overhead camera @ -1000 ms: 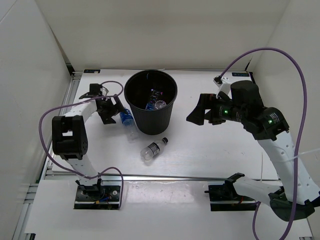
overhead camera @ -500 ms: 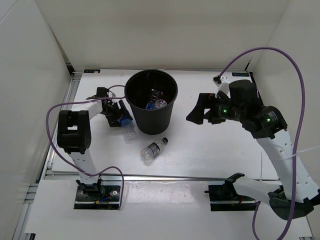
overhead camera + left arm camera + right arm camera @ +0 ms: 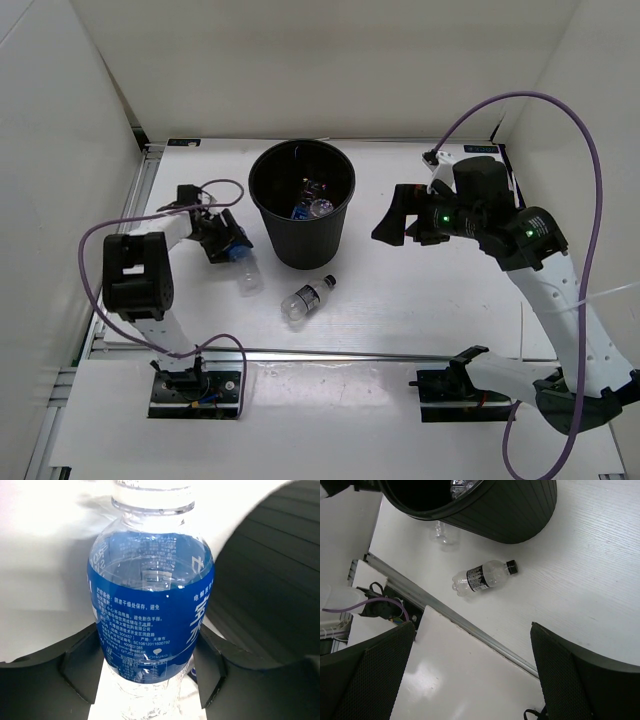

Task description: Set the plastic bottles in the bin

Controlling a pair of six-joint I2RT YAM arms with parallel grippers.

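The black bin stands at the table's middle back, with bottles lying in its bottom. Just left of it my left gripper is shut on a clear bottle with a blue label; both fingers press on the label's sides, and the bottle's neck points toward the wrist camera. A clear bottle with a dark label lies on its side in front of the bin and shows again in the right wrist view. My right gripper hangs open and empty right of the bin.
White walls close in the table on the left, back and right. A metal rail runs along the near edge, with both arm bases in front of it. A purple cable loops above the right arm.
My left gripper's jaws have closed onto the blue-label bottle, which has shifted slightly forward and left of the bin. The right arm has barely moved.
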